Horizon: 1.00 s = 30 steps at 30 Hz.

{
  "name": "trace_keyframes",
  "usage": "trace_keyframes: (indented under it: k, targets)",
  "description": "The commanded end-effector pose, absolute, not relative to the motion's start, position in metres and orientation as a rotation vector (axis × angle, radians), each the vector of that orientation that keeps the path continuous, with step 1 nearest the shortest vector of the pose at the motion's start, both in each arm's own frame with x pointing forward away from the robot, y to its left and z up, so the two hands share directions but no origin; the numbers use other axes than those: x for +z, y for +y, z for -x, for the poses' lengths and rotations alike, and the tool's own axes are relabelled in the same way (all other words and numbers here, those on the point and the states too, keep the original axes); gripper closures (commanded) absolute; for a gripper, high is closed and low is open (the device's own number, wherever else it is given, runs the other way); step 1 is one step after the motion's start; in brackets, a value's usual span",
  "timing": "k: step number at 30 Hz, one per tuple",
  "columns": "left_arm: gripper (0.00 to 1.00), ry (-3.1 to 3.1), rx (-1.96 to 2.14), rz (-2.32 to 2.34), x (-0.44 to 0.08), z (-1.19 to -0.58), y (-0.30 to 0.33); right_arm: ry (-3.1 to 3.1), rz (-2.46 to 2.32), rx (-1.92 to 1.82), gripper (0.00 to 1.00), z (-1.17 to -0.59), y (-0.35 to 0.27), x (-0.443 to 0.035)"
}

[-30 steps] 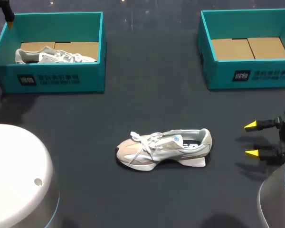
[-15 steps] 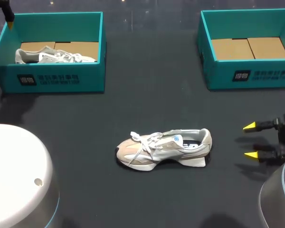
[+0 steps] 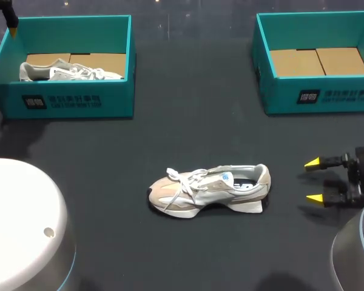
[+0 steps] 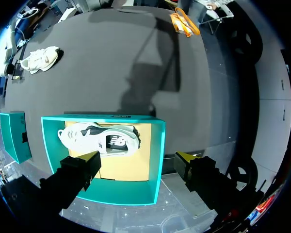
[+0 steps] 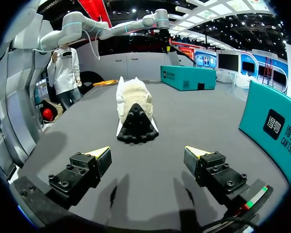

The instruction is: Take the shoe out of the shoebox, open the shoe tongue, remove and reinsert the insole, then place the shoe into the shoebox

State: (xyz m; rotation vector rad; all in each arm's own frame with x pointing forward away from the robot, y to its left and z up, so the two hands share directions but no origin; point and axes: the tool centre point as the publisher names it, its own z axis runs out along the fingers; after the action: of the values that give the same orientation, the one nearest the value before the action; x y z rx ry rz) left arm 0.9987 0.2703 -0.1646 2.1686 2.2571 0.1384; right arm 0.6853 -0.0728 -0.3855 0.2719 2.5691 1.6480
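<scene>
Table is carrying everything, and two teal shoeboxes are standing along its far edge. The left shoebox is holding a second shoe, while the right shoebox is showing only its cardboard floor. In front of them, well apart from both, the shoe is lying on the dark surface, so the first step, taking it out, is looking done. Its laces are appearing drawn up over the tongue, and something dark seems to be sitting inside. I am therefore judging that opening the tongue, removing and refitting the insole, and boxing the shoe are all remaining. The right gripper is hanging near the heel, its fingers apart and holding nothing. The left gripper is hovering above the left shoebox, its fingers also spread wide and empty.
</scene>
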Motion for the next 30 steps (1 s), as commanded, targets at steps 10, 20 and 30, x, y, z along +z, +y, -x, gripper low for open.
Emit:
trace_keyframes:
  k: [10, 20, 30]
  targets:
    - [0.0, 2.256, 0.14, -2.171, -0.164, -0.999, 0.271, 2.562, -0.219, 1.665, 0.0, -0.684, -0.065, -0.388]
    - [0.0, 2.256, 0.14, -2.171, -0.164, -0.999, 0.271, 2.562, -0.219, 1.665, 0.0, -0.684, -0.065, -0.388]
    - [0.0, 2.256, 0.14, -2.171, -0.164, -0.999, 0.271, 2.478, -0.254, 1.663, 0.0, -0.684, -0.037, -0.39]
